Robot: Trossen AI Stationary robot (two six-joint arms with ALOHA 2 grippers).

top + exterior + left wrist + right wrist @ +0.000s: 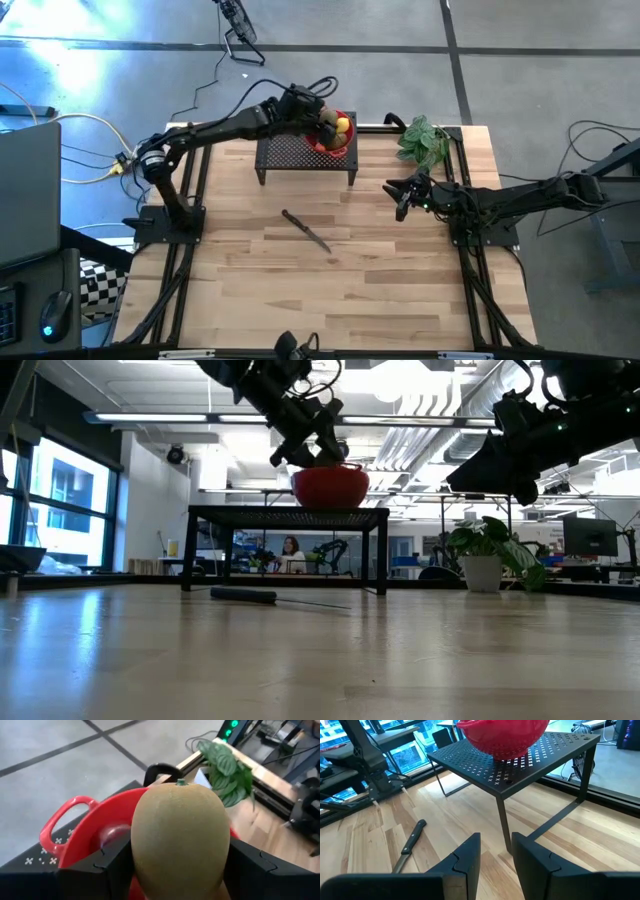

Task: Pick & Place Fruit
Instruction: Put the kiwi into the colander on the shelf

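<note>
Brown-green kiwi [179, 845] between left gripper [170, 870] fingers, above red bowl [107, 815].

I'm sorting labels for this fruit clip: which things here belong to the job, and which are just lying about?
Job:
- kiwi, held in the left pincer
- red bowl on the black rack, holding a lemon

Lying about:
- knife on the table
- leafy plant
- right pincer, empty, waiting
</note>
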